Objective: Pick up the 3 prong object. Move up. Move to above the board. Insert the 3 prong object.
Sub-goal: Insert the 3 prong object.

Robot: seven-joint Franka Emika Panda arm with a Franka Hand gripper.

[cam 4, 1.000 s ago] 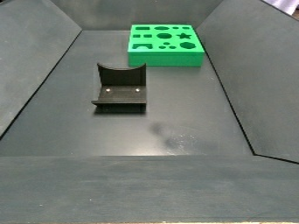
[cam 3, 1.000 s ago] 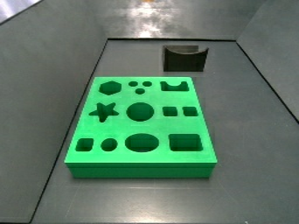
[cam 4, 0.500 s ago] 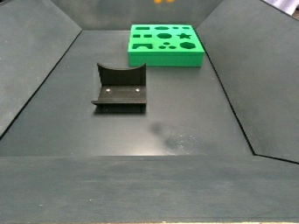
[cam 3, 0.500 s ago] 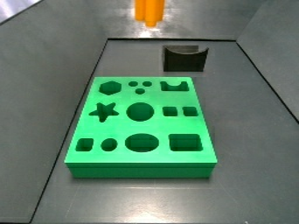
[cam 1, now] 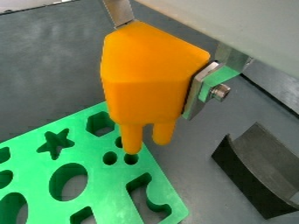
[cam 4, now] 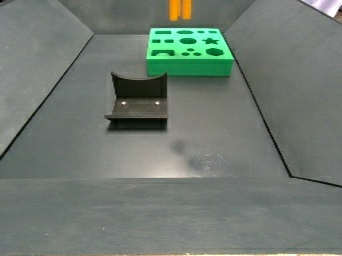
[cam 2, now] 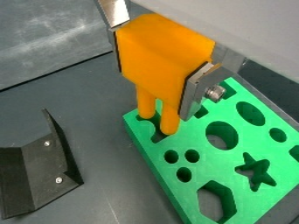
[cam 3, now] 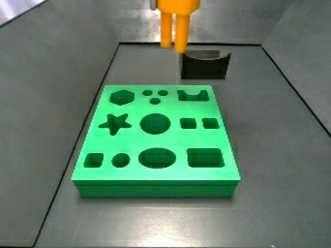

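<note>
My gripper (cam 1: 160, 57) is shut on the 3 prong object (cam 1: 146, 79), an orange-yellow blocky piece with its legs pointing down. Silver fingers (cam 2: 201, 87) clamp its two sides in both wrist views. The piece (cam 3: 175, 24) hangs in the air over the far edge of the board (cam 3: 155, 186), a bright-green slab with shaped cutouts. Its legs are above the three small holes (cam 2: 184, 162) and do not touch the board. In a side view only the piece's lower part (cam 4: 179, 10) shows, above the board (cam 4: 187, 65); the gripper is out of that view.
The black fixture (cam 3: 204, 65) stands on the dark floor just beyond the board's far right corner. It also shows in a side view (cam 4: 138, 100) and in both wrist views (cam 1: 263, 166). Sloped dark walls enclose the floor.
The orange piece has come down into the side views from above. One second ago it was out of view, and half a second ago only its legs showed at the top.
</note>
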